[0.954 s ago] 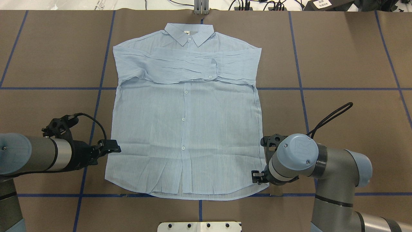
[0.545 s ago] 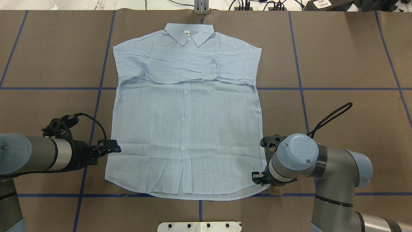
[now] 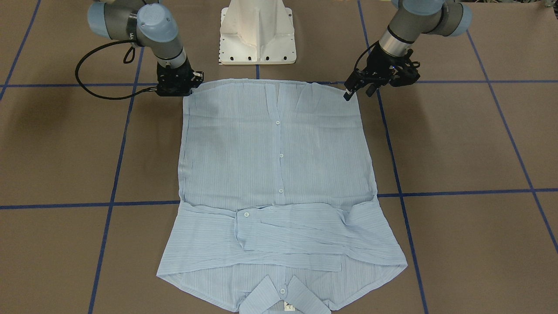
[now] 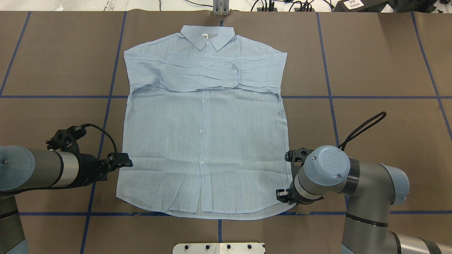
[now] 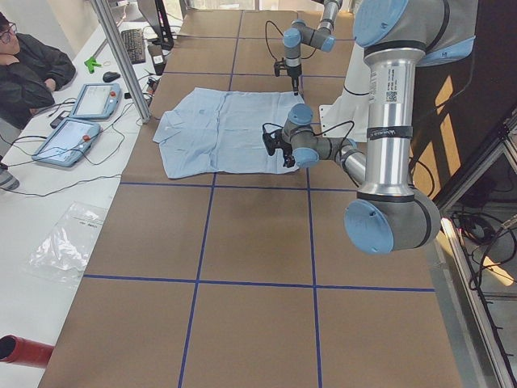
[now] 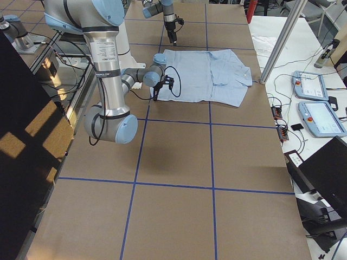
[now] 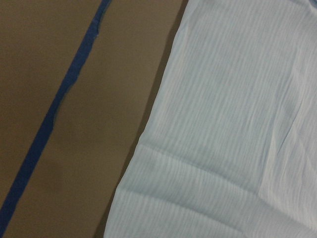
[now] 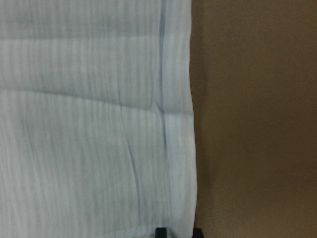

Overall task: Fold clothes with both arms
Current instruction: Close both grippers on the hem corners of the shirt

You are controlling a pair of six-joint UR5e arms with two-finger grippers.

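The thin, light blue, finely striped button-up shirt (image 4: 203,141) lies flat on the brown table (image 4: 381,63). Its hem is nearest to the white robot base (image 3: 257,32) and its collar is farthest from it. The sleeves are folded across the chest. The black left hand (image 3: 357,93) is wide open at the side edge to the base's left. The black right hand (image 4: 282,195), narrowly open, has the hem corner's edge between its fingertips.

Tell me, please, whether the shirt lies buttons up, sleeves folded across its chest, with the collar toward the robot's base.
Not quite: the collar is at the end of the shirt farthest from the base, as the exterior front-facing view shows; the rest holds.
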